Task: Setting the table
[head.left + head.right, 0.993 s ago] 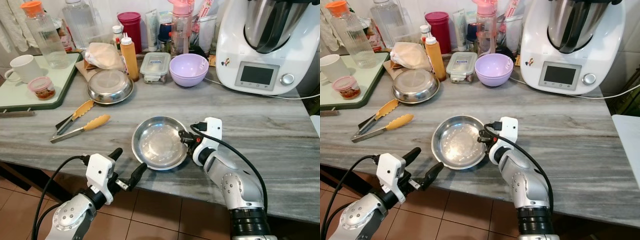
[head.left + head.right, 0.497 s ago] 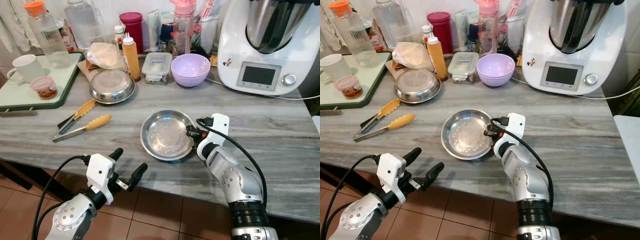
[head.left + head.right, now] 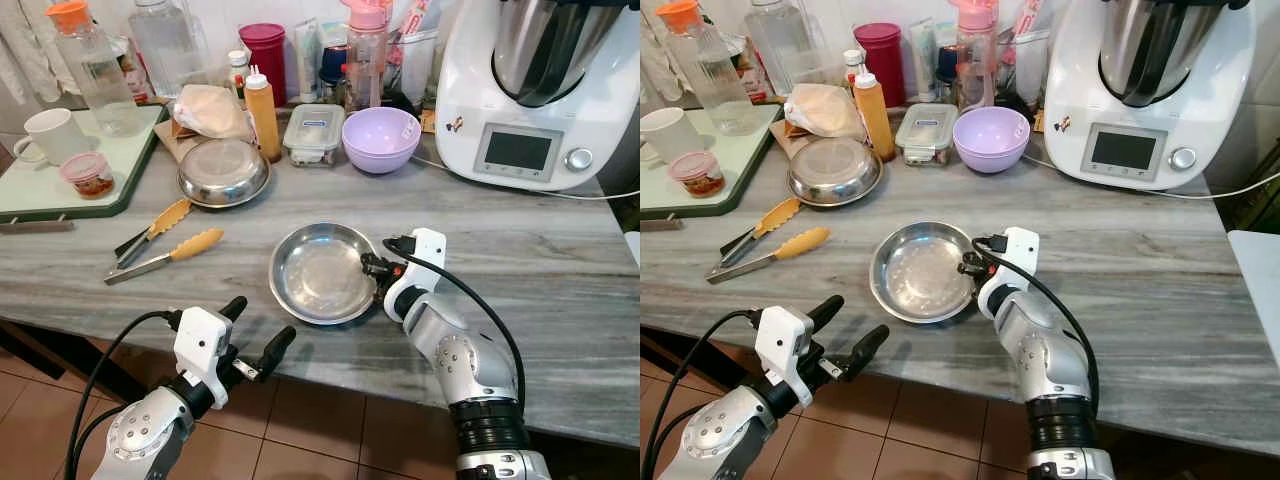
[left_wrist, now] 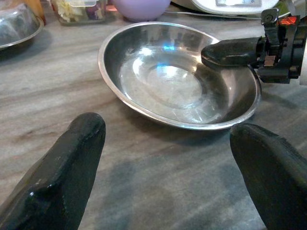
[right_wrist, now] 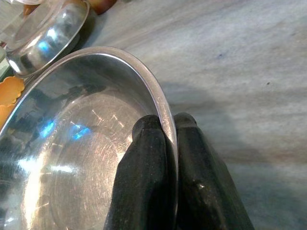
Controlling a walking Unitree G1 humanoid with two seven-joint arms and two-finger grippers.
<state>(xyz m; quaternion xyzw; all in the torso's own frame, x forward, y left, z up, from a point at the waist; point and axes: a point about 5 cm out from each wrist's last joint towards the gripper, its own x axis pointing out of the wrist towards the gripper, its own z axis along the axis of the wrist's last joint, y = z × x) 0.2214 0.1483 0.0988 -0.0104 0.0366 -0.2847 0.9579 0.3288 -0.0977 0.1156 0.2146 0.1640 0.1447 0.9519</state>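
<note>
A shallow steel plate (image 3: 320, 273) is held tilted over the grey marbled counter (image 3: 560, 270), near its front edge and roughly in the middle. The right gripper (image 3: 368, 266) pinches the plate's right rim: in the right wrist view one black finger (image 5: 144, 177) sits inside the dish and the other outside, closed tight on the thin metal edge between them. The silver right arm (image 3: 455, 360) bends up from below the counter edge to reach it.

The left gripper (image 3: 252, 335) hangs in front of the counter, just above its edge and to the left of the plate, holding nothing — its two fingers are spread wide, and in the left wrist view they frame the plate from a low angle with the counter bare between them.

Behind and to the left of the plate lie yellow-tipped tongs (image 3: 160, 243), and beyond them a second steel dish (image 3: 223, 171) sits upside down. A yellow squeeze bottle (image 3: 262, 113) stands just behind that dish, beside a crumpled paper bag (image 3: 208, 110). A lidded glass container (image 3: 314, 133) and a lilac bowl (image 3: 379, 138) stand further right, and a white kitchen machine (image 3: 535, 90) occupies the far right corner. At far left a green tray (image 3: 70, 200) carries a white mug (image 3: 46, 135), a small sealed cup (image 3: 85, 174) and a clear bottle with an orange cap (image 3: 88, 65)
</note>
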